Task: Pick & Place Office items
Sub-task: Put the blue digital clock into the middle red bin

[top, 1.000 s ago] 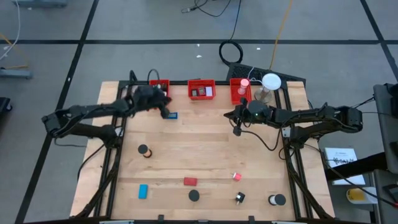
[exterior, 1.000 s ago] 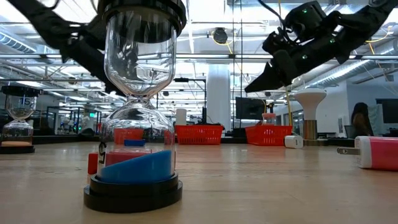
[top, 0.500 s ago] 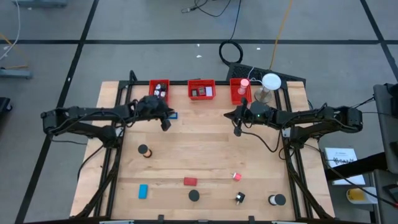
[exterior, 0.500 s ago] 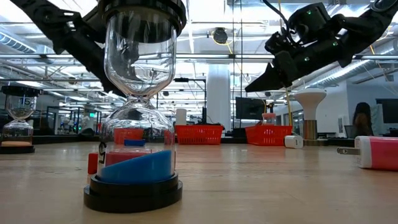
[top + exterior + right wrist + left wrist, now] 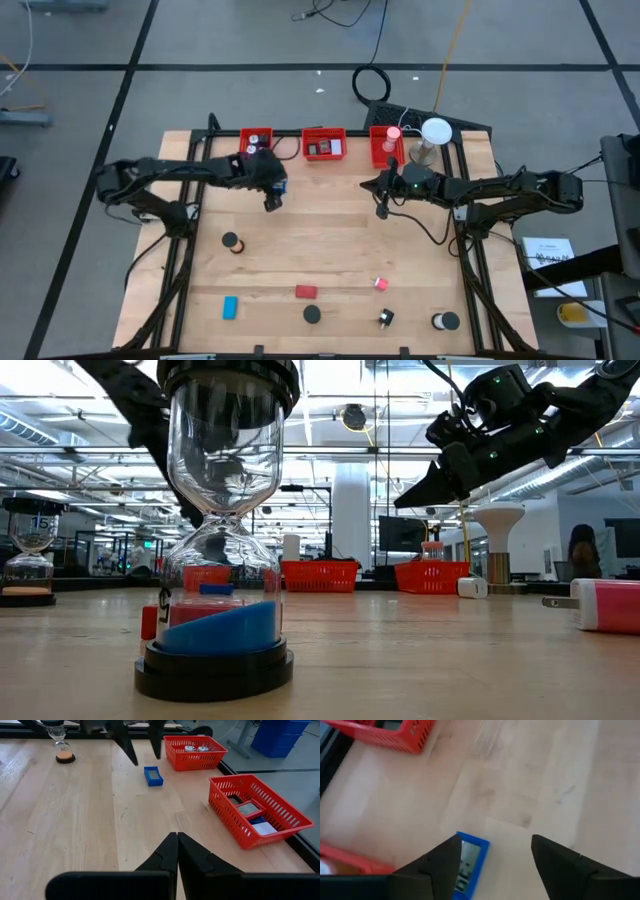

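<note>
**A:** so the left gripper (image 5: pixel 272 200) has come down and toward the front from over the left bin (image 5: pixel 256 142) in the last second. It now hangs near the blue block (image 5: pixel 153 775), which lies on the table (image 5: pixel 330 245) just in front of that bin. Fingers are spread apart with nothing between them, and in the left wrist view the block sits right by one fingertip (image 5: pixel 451 851), a bit off-centre. My guess: it's lining up to grab that block, so this one isn't picked yet.

**B:** agreed. Going left to right for the rest: the middle bin (image 5: pixel 324 144) already has a few bits in it, and the right bin (image 5: pixel 386 146) sits beside the white lamp (image 5: pixel 434 132). The right gripper (image 5: pixel 381 208) hangs above the table in front of that bin, fingers pressed together, holding nothing that I can see. Looks like it's just waiting.

**A:** plenty left down front too: a sand timer (image 5: pixel 232 242), a blue piece (image 5: pixel 230 306), a red block (image 5: pixel 305 291), the blue-sand hourglass (image 5: pixel 221 525), a pink-and-white thing (image 5: pixel 380 284), and another timer (image 5: pixel 446 321).

**B:** what's in the way? Not much. The block is close to the bin wall, so an open finger could clip the rim going down. The arms are well apart.
</note>
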### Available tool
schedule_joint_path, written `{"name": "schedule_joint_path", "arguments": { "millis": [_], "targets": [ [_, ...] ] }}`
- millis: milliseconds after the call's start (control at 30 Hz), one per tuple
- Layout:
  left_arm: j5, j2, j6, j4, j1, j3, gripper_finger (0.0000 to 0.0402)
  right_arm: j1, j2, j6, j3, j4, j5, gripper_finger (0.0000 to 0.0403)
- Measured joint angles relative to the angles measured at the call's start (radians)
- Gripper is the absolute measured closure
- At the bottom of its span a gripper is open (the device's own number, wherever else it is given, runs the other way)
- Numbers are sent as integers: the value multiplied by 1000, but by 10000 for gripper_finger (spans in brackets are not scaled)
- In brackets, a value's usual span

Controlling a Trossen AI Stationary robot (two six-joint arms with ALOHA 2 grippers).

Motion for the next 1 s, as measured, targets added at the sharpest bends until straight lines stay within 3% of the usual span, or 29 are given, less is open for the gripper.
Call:
{"name": "schedule_joint_path", "arguments": {
  "millis": [300, 400, 633, 733, 933, 1000],
  "targets": [
    [-33, 192, 147, -129, 37, 113, 146, 0, 0, -5, 0, -2, 0, 399],
    [-78, 219, 165, -151, 37, 123, 146, 0, 0, -8, 0, -3, 0, 399],
    [-73, 248, 147, -184, 37, 123, 151, 0, 0, -11, 0, -4, 0, 399],
    [-66, 246, 110, -190, 37, 123, 177, 0, 0, -11, 0, -4, 0, 399],
    [-30, 241, -8, -193, 37, 123, 271, 0, 0, -12, 0, -3, 0, 399],
    [-18, 241, -56, -196, 37, 128, 274, 0, 0, -12, 0, -3, 0, 399]
  ]
}}
